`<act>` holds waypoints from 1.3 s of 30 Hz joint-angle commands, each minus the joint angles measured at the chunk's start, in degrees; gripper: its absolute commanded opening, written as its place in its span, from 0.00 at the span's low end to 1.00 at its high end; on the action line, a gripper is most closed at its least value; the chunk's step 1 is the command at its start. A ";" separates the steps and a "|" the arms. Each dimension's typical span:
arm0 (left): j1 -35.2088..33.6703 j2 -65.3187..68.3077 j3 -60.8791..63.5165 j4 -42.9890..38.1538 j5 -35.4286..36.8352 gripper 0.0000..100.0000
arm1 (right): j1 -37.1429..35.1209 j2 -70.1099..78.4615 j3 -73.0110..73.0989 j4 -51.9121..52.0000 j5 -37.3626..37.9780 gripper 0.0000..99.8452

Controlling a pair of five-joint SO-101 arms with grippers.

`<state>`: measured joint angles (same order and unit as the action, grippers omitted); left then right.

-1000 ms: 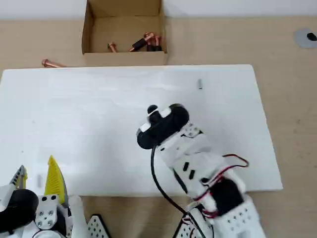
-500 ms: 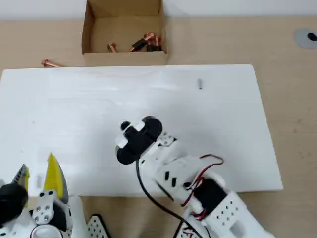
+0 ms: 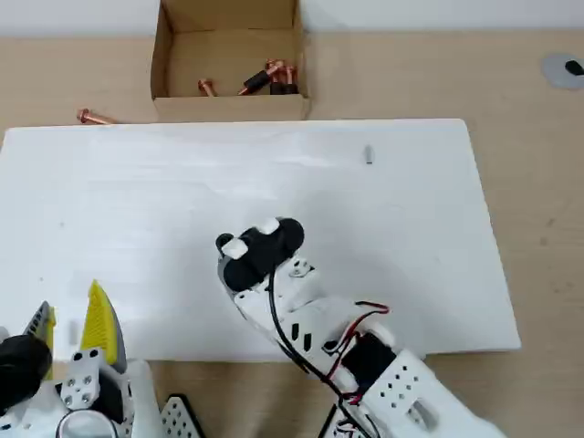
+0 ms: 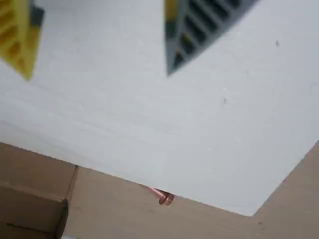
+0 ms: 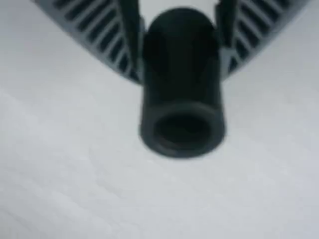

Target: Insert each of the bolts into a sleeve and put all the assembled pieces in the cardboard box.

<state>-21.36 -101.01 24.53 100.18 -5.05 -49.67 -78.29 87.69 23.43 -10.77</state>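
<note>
Assembled pieces [image 3: 269, 78] are seen in the cardboard box [image 3: 162, 55]; one bolt [image 3: 94, 117] is left beside it. A sleeve [image 5: 182, 84] is clamped by right gripper [image 5: 180, 50]; left gripper [image 3: 68, 308] is spread wide.

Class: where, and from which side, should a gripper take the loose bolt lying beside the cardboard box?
Probably mid-shank, from straight above, closing across the bolt: it lies flat on the table, head at one end, apart from the box.
</note>
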 commanded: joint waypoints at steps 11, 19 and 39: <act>-0.44 0.31 3.34 -3.52 0.18 0.19 | -0.66 -0.31 9.71 -25.23 5.36 0.01; -0.62 0.31 3.34 -3.52 0.18 0.19 | -0.75 -0.31 9.71 -16.97 5.36 0.01; -0.79 -3.82 3.25 -3.52 0.00 0.19 | -0.66 -4.44 9.71 0.62 5.36 0.01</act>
<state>-21.36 -103.47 27.69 97.89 -5.05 -49.67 -81.01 97.54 23.96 -5.93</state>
